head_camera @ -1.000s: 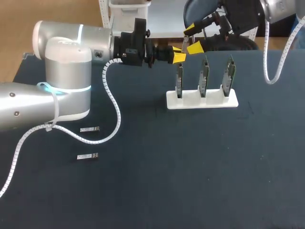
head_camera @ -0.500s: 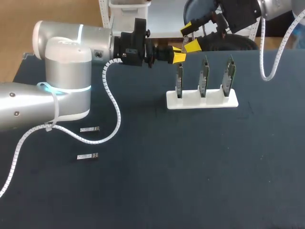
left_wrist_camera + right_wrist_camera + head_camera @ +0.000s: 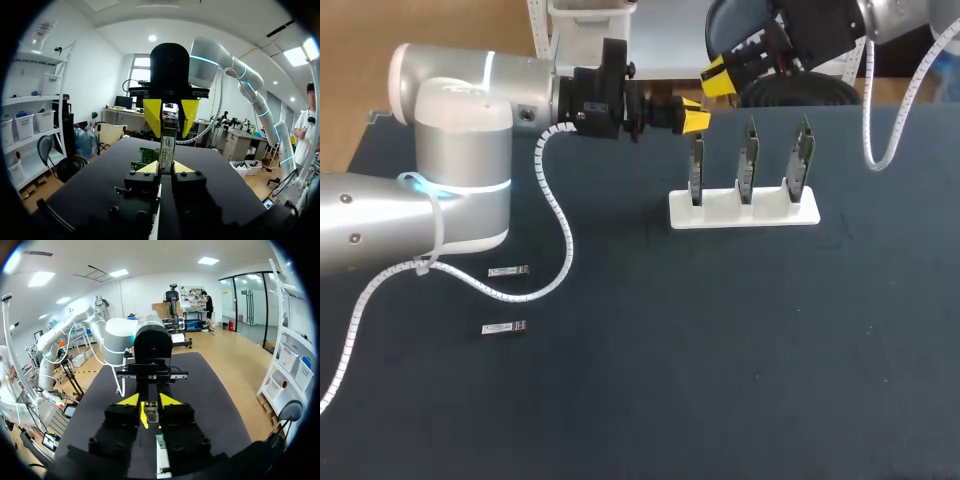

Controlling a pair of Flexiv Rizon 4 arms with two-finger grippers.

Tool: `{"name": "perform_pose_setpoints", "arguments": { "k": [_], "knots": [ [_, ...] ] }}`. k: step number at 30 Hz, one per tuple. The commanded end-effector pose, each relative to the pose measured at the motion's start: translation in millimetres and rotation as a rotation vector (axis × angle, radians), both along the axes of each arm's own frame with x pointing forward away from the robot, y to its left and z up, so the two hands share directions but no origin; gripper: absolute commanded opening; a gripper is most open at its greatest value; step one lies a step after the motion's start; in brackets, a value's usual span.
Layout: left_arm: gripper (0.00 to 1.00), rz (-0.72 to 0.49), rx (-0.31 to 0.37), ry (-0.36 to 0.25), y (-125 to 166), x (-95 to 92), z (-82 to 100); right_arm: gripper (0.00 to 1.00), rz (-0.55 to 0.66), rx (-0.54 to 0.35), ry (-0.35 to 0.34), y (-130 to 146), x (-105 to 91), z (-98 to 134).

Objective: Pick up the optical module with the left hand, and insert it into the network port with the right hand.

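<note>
The small silver optical module with its printed label (image 3: 167, 146) stands on end in the air, up beyond the left end of the white three-slot stand (image 3: 743, 210) and apart from it. Its lower end is pinched in the left gripper (image 3: 693, 119). Its upper end sits between the yellow tips of the right gripper (image 3: 717, 77), which look drawn together in the head view, but are still closing on the module.

This looks like the handover. To do it well, the right fingers need a square, firm hold before the left ones let go. The left arm should then back off straight to the left, across the module's length, so the module doesn't twist.

The three green upright network boards (image 3: 748, 160) stand in the stand's slots. Two spare silver modules (image 3: 508, 271) lie on the dark table (image 3: 720, 350), well to the stand's left.
</note>
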State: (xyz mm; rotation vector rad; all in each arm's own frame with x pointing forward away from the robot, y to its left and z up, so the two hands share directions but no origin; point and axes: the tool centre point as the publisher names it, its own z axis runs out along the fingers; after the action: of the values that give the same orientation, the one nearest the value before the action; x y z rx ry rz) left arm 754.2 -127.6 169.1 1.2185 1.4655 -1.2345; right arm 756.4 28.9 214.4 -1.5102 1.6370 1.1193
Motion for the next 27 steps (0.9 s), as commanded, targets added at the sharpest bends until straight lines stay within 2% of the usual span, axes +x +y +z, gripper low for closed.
{"name": "perform_pose_setpoints", "arguments": {
  "k": [1,5,6,7,15,17,22,23,25,27],
  "knots": [
    [0.0,0.003,-0.001,-0.001,1,0.7,-0.1,0.0,0.005,0.001,0.002,0,-0.7,-1],
    [0.0,0.003,-0.001,-0.001,1,0.7,-0.1,0.0,0.007,0.002,0.003,-1,-0.7,-2],
    [0.55,0.003,-0.001,-0.001,1,0.7,-0.1,0.0,0.007,0.003,0.003,-1,-0.7,-2],
    [1.0,0.003,-0.001,-0.001,1,0.7,-0.1,0.0,0.007,0.003,0.003,-1,-0.7,-2],
    [1.0,-0.008,0.0,-0.009,3,1.3,0.0,0.0,0.002,0.008,0.003,-4,-0.5,-2],
    [1.0,0.0,0.036,-0.024,7,2.5,0.2,0.0,0.001,0.01,0.004,-4,-0.3,-2],
    [1.0,0.018,0.076,-0.077,20,3.8,6.5,0.0,-0.001,0.01,0.003,-5,0.7,-2],
    [1.0,0.015,0.075,-0.076,23,3.6,5.3,0.0,-0.001,0.011,0.003,-5,1.0,-2],
    [1.0,0.013,0.133,-0.064,27,4.5,-3.7,0.0,-0.002,0.012,0.003,-5,1.6,-2],
    [1.0,0.001,0.154,-0.057,30,4.2,-9.2,0.0,-0.002,0.015,0.002,-4,1.8,-2]
  ]
}}
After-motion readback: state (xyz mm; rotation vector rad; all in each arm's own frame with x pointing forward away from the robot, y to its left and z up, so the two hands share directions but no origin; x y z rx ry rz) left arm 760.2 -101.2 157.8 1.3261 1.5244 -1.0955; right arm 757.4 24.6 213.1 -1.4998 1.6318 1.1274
